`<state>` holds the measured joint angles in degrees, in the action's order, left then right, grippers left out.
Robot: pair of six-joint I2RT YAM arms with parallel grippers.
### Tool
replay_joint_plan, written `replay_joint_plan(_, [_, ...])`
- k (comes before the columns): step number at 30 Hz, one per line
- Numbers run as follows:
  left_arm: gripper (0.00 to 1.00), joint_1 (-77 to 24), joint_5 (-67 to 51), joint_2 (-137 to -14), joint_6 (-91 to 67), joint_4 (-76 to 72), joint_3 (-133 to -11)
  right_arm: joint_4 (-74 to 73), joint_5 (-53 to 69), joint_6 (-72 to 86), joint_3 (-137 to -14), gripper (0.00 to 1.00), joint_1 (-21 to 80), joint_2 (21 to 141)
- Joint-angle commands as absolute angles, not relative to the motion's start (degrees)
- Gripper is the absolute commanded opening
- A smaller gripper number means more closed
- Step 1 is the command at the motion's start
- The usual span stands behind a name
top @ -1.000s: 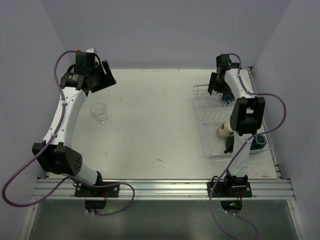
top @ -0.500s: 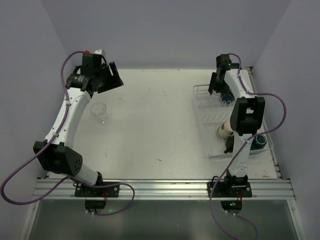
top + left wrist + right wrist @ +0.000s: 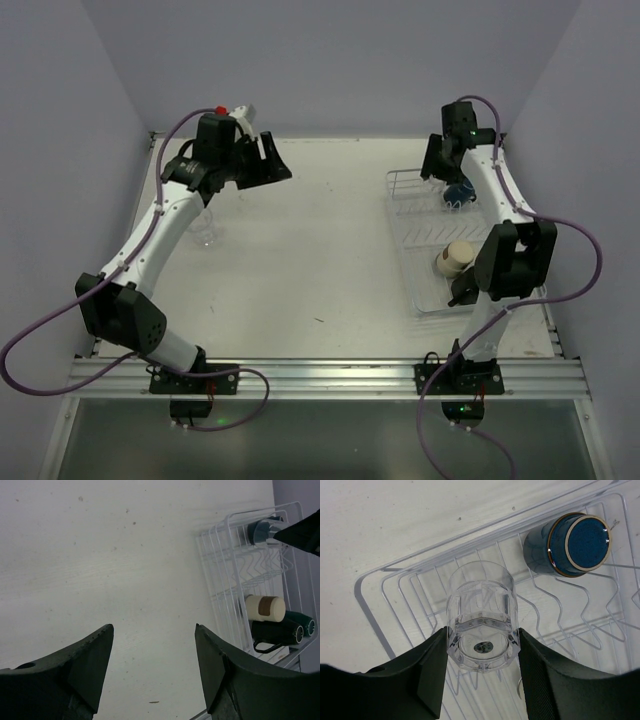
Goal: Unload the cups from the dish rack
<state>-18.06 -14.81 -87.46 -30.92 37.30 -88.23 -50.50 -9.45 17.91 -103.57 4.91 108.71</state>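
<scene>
Right pincer clamps clear tumbler over dish rack; left pincer spread.

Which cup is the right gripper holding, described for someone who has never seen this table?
Find the dish rack on the table's right side and look to its far end. There the right gripper is shut on a tumbler, over the wires. Its neighbour, a blue cup lying on its side, is opaque; this one is clear glass.
</scene>
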Motion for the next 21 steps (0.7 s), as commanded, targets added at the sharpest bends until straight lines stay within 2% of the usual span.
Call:
replay_joint_plan(1, [0.70,-19.2,-22.9,-86.9,-32.4,31.6,-87.9,-49.1,-7.6,18.2,-103.6,0.00,4.8,104.8])
replay_joint_plan(3, [0.70,-19.4,-27.6,-86.5,-33.6,28.2,-86.0,-49.8,-4.2,18.6,-102.3,0.00,4.7,103.2])
replay_joint_plan(6, [0.69,-19.6,-40.0,-84.9,-37.9,14.8,-80.3,-48.1,5.2,19.2,-96.4,0.00,4.7,97.2])
replay_joint_plan(10, [0.69,-19.6,-54.7,-85.8,-47.6,-9.3,-74.5,-43.2,20.3,20.6,-88.3,0.00,4.7,88.9])
replay_joint_plan(16, [0.68,-21.1,-58.4,-87.1,-59.6,-29.9,-66.4,-37.9,38.4,22.6,-80.1,0.00,4.7,80.1])
replay_joint_plan(21, [0.64,-23.1,-58.1,-88.1,-68.4,-40.2,-61.8,-29.9,50.6,27.4,-74.4,0.00,4.8,75.7])
